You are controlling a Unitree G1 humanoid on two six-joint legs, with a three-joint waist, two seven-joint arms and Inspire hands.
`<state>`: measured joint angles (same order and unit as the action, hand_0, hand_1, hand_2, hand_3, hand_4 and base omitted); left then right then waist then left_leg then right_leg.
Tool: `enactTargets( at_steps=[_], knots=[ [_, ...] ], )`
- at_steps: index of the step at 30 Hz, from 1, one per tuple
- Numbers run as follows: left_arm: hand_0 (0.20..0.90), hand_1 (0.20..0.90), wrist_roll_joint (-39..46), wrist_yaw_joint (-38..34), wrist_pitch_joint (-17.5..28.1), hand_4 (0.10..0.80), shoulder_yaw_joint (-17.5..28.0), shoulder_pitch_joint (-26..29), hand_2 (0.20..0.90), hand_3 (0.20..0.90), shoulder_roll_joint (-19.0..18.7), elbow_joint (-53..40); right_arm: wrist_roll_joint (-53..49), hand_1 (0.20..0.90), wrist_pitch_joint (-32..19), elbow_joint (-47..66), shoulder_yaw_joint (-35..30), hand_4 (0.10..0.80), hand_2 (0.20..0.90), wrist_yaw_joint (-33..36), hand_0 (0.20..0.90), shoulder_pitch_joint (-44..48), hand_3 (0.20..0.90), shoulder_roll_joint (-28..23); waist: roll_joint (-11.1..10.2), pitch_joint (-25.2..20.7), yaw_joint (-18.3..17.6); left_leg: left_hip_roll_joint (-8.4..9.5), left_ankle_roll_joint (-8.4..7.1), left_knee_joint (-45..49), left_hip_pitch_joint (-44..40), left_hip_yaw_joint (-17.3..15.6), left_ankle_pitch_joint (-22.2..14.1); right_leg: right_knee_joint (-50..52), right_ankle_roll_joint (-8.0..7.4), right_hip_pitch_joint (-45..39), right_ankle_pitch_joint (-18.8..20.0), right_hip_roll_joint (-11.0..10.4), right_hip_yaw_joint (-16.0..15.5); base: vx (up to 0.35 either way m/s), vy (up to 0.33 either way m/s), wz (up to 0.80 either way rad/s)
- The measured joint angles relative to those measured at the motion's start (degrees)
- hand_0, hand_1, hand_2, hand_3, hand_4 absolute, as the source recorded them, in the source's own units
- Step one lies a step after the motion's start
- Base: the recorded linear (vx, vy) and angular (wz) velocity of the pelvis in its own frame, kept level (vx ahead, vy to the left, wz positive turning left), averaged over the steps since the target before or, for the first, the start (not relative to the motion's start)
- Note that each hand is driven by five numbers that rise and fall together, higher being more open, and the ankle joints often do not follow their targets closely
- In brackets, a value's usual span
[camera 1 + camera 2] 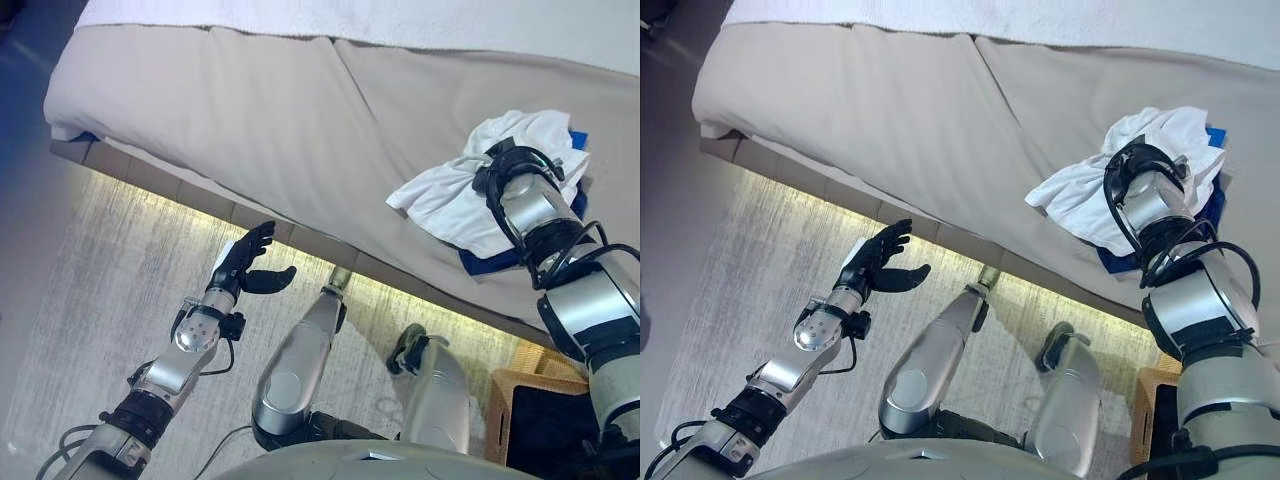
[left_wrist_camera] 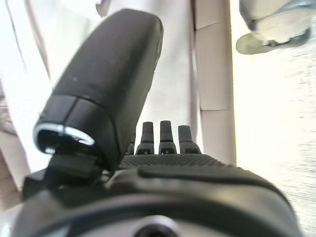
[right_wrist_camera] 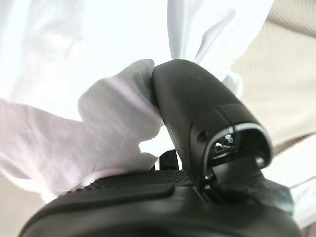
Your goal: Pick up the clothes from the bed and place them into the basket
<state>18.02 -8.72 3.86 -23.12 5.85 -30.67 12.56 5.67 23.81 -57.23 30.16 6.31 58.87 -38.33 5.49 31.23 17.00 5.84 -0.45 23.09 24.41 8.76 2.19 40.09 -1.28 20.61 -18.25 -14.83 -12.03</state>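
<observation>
Clothes (image 1: 450,200), a white garment bunched over a blue one (image 1: 490,262), lie at the right of the frame near the bed's (image 1: 250,120) front edge. Left hand (image 1: 245,265), lower left of centre, hangs over the rug (image 1: 100,300), fingers straight, holding nothing. Right hand (image 3: 197,113) is buried in the white cloth; its wrist view shows the thumb pinching a fold, which the head views hide. Before lifting, it should gather both layers firmly, or the blue one likely stays behind. Basket (image 1: 535,415) sits lower right.
</observation>
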Motion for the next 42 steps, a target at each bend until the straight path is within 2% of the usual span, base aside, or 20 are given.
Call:
enactTargets(
  at_steps=[7, 12, 13, 18, 21, 28, 33, 35, 36, 37, 42],
  knots=[
    [0.900, 0.900, 0.0, -0.1, -2.1, 0.800, 0.1, 0.8, 0.900, 0.900, 0.0, 0.6, -1.3, 0.300, -0.1, 0.3, -0.3, 0.100, 0.300, 0.5, 0.300, -0.4, 0.200, 0.5, -0.6, 0.1, -1.1, -1.21, 0.43, -6.5, -9.9, -1.4, 1.1, -6.9, -0.98, -9.0, 1.6, 1.0, 0.7, 0.017, 0.020, -0.13],
    [0.900, 0.900, -0.1, -0.6, -3.8, 0.800, 0.5, 1.2, 0.900, 0.900, -0.3, 0.7, -5.2, 0.300, -0.8, 5.5, -2.1, 0.100, 0.300, 1.0, 0.300, -0.4, 0.200, 0.0, -1.5, -0.4, -2.3, -2.98, 0.53, -13.2, -15.7, -3.1, 2.5, -14.3, -1.72, -14.0, 4.7, 2.9, 1.8, 0.059, 0.004, -0.25],
    [0.900, 0.900, -0.2, -0.6, -4.0, 0.800, 0.5, 1.2, 0.900, 0.900, -0.2, 0.7, -6.5, 0.300, -0.9, 7.1, -2.8, 0.100, 0.300, 1.4, 0.300, -0.4, 0.200, -0.4, -1.6, -0.4, -2.9, -3.19, 0.48, -14.5, -16.8, -3.4, 3.2, -16.0, -2.43, -15.2, 5.7, 3.4, 2.0, 0.054, -0.011, -0.18],
    [0.900, 0.900, -0.2, -0.7, -5.3, 0.800, 0.7, 1.7, 0.900, 0.900, -0.4, 0.7, -8.5, 0.300, -2.5, 10.8, -4.6, 0.100, 0.300, 3.4, 0.300, 0.1, 0.200, -3.5, -2.6, -1.0, -4.9, -3.93, 0.44, -18.9, -21.6, -4.3, 4.1, -22.8, -3.46, -20.8, 8.5, 4.5, 2.2, 0.075, -0.013, -0.12],
    [0.900, 0.900, -0.2, -0.6, -5.4, 0.800, 1.3, 1.8, 0.900, 0.900, -0.7, 0.8, -10.1, 0.300, -3.0, 11.2, -4.9, 0.100, 0.300, 3.9, 0.300, 2.7, 0.200, -7.0, -3.5, -1.5, -6.1, -4.20, 0.35, -21.4, -24.6, -4.5, 4.3, -26.6, -3.72, -24.3, 9.8, 5.0, 2.2, 0.088, -0.019, -0.05],
    [0.900, 0.900, -0.7, 1.0, -5.4, 0.800, 1.4, 1.5, 0.900, 0.900, -1.5, 4.4, -11.4, 0.300, -4.0, 13.5, -7.6, 0.100, 0.300, 4.5, 0.300, 5.2, 0.200, -12.1, -6.9, -8.4, -7.9, -4.75, 0.21, -25.3, -26.2, -4.6, 4.5, -38.2, -4.37, -29.3, 14.0, 6.5, 1.9, 0.038, -0.016, -0.04],
    [0.900, 0.900, -0.9, 2.1, -5.2, 0.800, 1.4, 1.4, 0.900, 0.900, -1.4, 6.3, -12.5, 0.300, -3.9, 12.9, -7.6, 0.100, 0.300, 3.9, 0.300, 5.1, 0.200, -12.5, -7.1, -11.5, -8.7, -4.72, 0.21, -26.4, -27.3, -4.8, 4.5, -41.2, -4.52, -31.2, 15.1, 6.7, 1.9, 0.007, -0.015, -0.02],
    [0.900, 0.900, -1.2, 2.5, -5.2, 0.800, 1.3, 1.3, 0.900, 0.900, -1.4, 6.4, -12.5, 0.300, -3.8, 11.9, -7.6, 0.100, 0.300, 3.1, 0.300, 4.9, 0.200, -12.4, -7.1, -11.8, -8.6, -4.80, 0.21, -26.4, -27.4, -5.1, 4.5, -41.2, -4.52, -31.3, 15.1, 6.8, 1.9, 0.000, 0.000, 0.00],
    [0.900, 0.900, -1.2, 2.8, -5.2, 0.800, 1.3, 1.1, 0.900, 0.900, -1.2, 6.4, -12.5, 0.321, -3.7, 10.8, -7.6, 0.125, 0.321, 2.8, 0.321, 4.6, 0.225, -12.2, -7.1, -11.8, -8.7, -4.81, 0.21, -26.4, -27.7, -5.1, 4.5, -41.3, -4.52, -31.6, 15.1, 6.8, 1.9, 0.000, 0.000, 0.00],
    [0.900, 0.900, -1.3, 3.0, -5.2, 0.800, 1.2, 0.8, 0.900, 0.900, -1.1, 6.5, -12.5, 0.300, -3.6, 9.7, -7.6, 0.100, 0.300, 2.3, 0.300, 4.0, 0.200, -12.0, -7.1, -11.8, -8.6, -4.79, 0.21, -26.4, -28.0, -5.1, 4.5, -41.6, -4.52, -32.1, 15.1, 6.8, 1.8, 0.000, 0.000, 0.00],
    [0.900, 0.900, -2.1, 3.7, -5.2, 0.800, 1.3, 0.1, 0.900, 0.900, -0.7, 6.5, -15.8, 0.300, -3.6, 5.0, -8.3, 0.100, 0.300, -1.2, 0.300, 0.2, 0.200, -9.8, -7.1, -12.0, -8.5, -4.77, 0.21, -26.5, -27.9, -4.9, 4.5, -42.6, -4.46, -32.6, 15.2, 7.0, 1.6, 0.003, -0.003, 0.01]
  ],
)
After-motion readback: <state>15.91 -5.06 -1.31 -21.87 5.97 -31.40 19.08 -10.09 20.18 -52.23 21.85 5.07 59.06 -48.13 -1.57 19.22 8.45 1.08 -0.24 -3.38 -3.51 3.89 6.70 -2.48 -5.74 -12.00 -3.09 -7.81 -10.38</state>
